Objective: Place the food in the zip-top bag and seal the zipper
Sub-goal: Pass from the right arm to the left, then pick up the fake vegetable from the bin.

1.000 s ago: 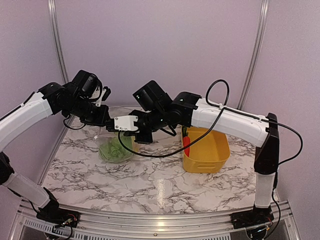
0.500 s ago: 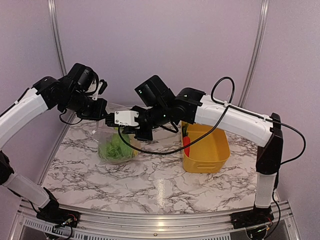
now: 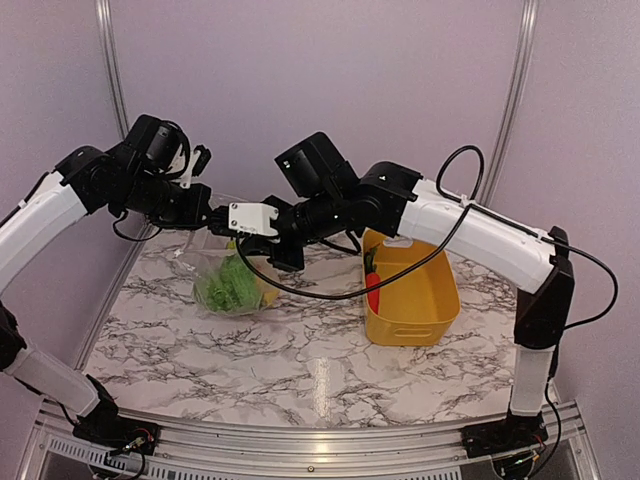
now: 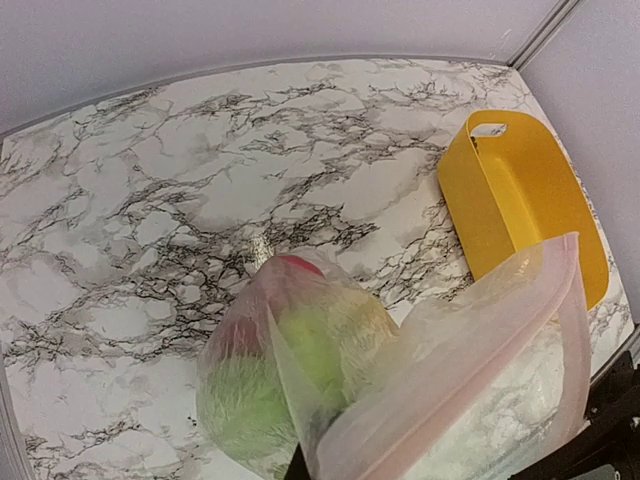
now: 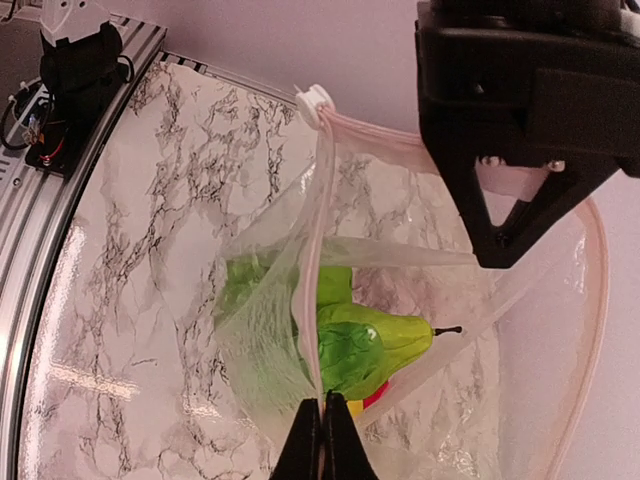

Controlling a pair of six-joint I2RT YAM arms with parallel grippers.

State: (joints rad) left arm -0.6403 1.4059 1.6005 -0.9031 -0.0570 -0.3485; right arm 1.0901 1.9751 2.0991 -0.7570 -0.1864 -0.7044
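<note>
The zip-top bag (image 3: pixel 228 282) hangs between my two grippers over the left of the table. Through the plastic show a green pear (image 5: pixel 400 340), green leafy pieces (image 5: pixel 255 300) and bits of red and yellow food (image 5: pixel 368 398). My right gripper (image 5: pixel 322 428) is shut on the pinkish zipper (image 5: pixel 312 250), whose white slider (image 5: pixel 314 98) sits at the far end. My left gripper (image 3: pixel 212 220) is shut on the bag's top edge beside the right gripper (image 3: pixel 232 226). Only a dark sliver of the left gripper (image 4: pixel 294 466) shows under the bag (image 4: pixel 300 360). An orange-red carrot (image 3: pixel 373 288) lies in the basket.
The yellow basket (image 3: pixel 425 310) stands right of the bag on the marble table (image 3: pixel 300 370); in the left wrist view the basket (image 4: pixel 520 190) lies beyond the bag. Metal rails run along the near edge, and a wall closes the back.
The left gripper has shut on the bag's edge. Both arms have risen, lifting the bag's mouth so the bag hangs taller.
</note>
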